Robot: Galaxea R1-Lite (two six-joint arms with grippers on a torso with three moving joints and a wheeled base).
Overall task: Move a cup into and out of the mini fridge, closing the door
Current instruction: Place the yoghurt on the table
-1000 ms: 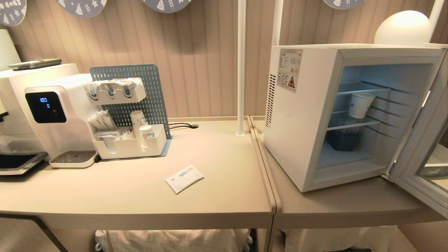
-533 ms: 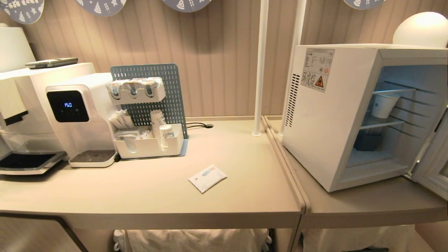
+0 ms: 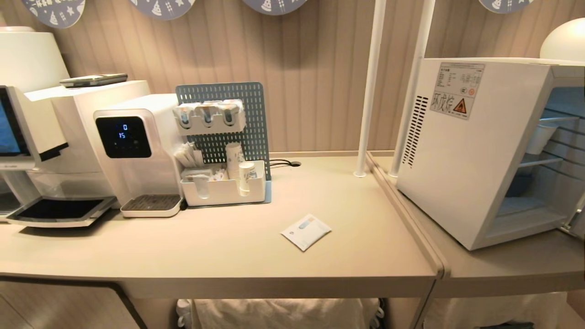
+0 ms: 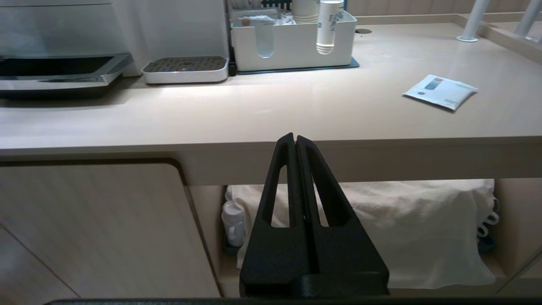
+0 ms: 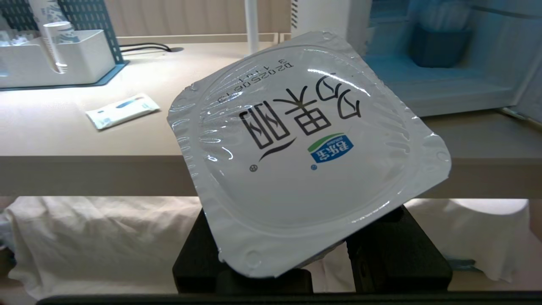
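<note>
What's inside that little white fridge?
In the mini fridge: wire shelves, a white paper cup standing on the lower one, a dark tub below. The rest lies out of frame.

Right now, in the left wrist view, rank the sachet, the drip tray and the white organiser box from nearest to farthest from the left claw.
1. The sachet, flat on the counter, off to one side of the shut left claw.
2. The drip tray, further back on the counter.
3. The white organiser box, just behind the tray's line; these two are close.
</note>
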